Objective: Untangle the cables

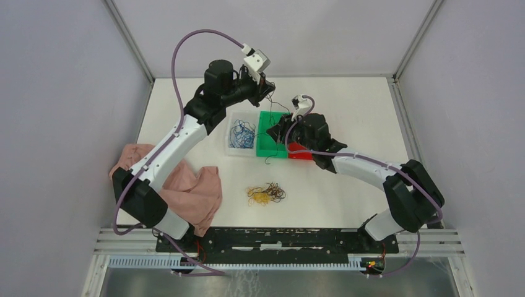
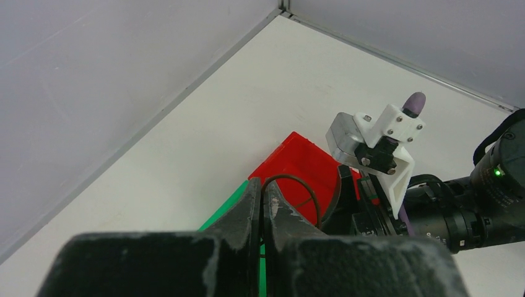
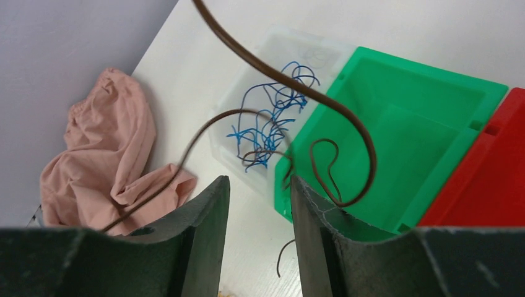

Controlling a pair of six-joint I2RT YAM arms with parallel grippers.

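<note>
- In the top view, the tangle of cables [image 1: 266, 193] lay on the white counter [image 1: 334, 207], near the arms' bases and well apart from both end effectors.
- Some blue cables [image 1: 241, 135] sat in a clear bin [image 1: 230, 150]. It was just beside a green bin [image 1: 266, 146] and a red bin [image 1: 301, 152]. A pink cloth [image 1: 198, 192] lay on the left.
- The left end effector [image 1: 266, 85] was held up at the far side. The right end effector [image 1: 280, 127] was over the green bin.
- In the left wrist view, the left end effector was squeezed tight. A thin loop of brown cable [image 2: 303, 185] came out at its tips, so it seemed to be pinching that cable.
- In the right wrist view, the right end effector was about half open and gripped nothing. The brown cable curled in front of it, and one strand ran down by its fingers [image 3: 210, 204].
- What could go wrong: the right one might close on air, because the strand sat close to one finger and not in the middle of the gap.
- A hard pull could catch the brown cable on the green bin's edge. It could also drag the blue cables out, since they looked crossed with it. The cable might slip from the left pinch too.
</note>
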